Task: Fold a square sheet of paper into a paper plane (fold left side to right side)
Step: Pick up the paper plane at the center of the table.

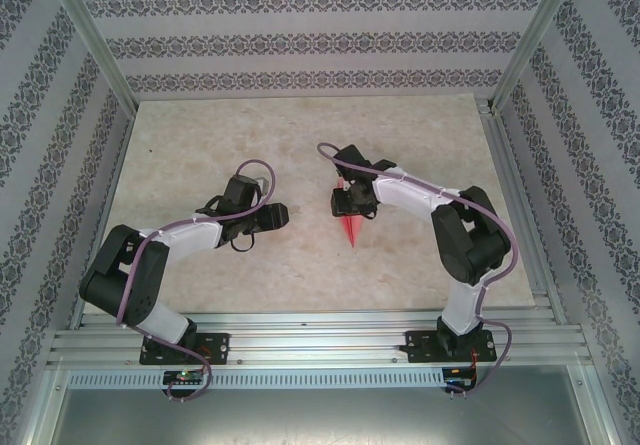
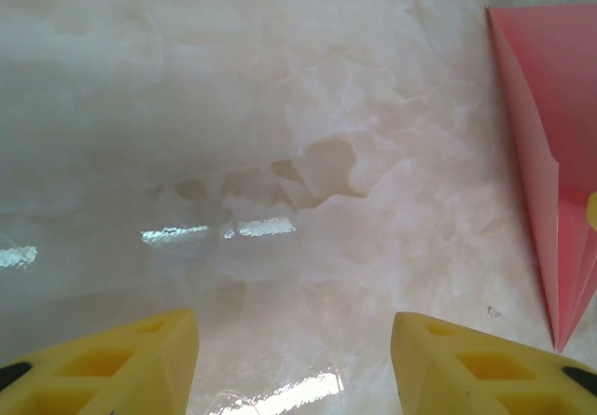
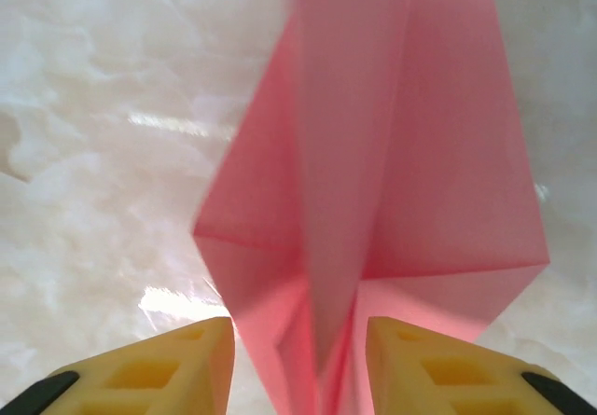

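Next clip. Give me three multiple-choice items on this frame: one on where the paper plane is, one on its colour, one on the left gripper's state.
1. Where does the paper plane lie?
A. Under the right gripper
B. At the left arm's base
C. Against the far wall

2. What colour is it?
A. White
B. Salmon-pink
C. Blue

3. How does the left gripper stand?
A. Shut on the plane
B. Open over bare table
C. Shut on nothing

Answers:
1 A, its centre fold rises between the right gripper's fingers.
2 B, it is pink in every view.
3 B, its fingers stand apart with bare table between them.
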